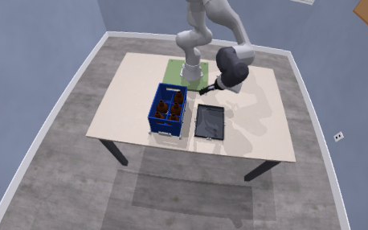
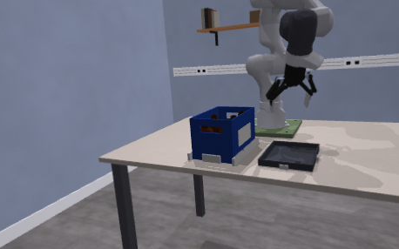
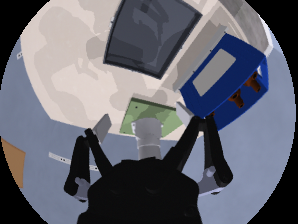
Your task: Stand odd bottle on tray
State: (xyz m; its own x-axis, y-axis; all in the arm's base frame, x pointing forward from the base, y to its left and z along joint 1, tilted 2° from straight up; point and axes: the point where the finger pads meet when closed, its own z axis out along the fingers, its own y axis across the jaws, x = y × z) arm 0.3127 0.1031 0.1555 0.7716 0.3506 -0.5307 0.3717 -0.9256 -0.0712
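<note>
Crate stands level toward the table's front edge, low stops at its foot presumably there to check sliding, and the five bottles stand inside; which one has the odd neck cannot be told. Tray lies flat beside it, nearer the front edge than the back, apparently to shorten the transfer. Gripper hangs toward the back edge, jaws wide with nothing between, a posture judged suitable for comparing necks before any grasp.
</note>
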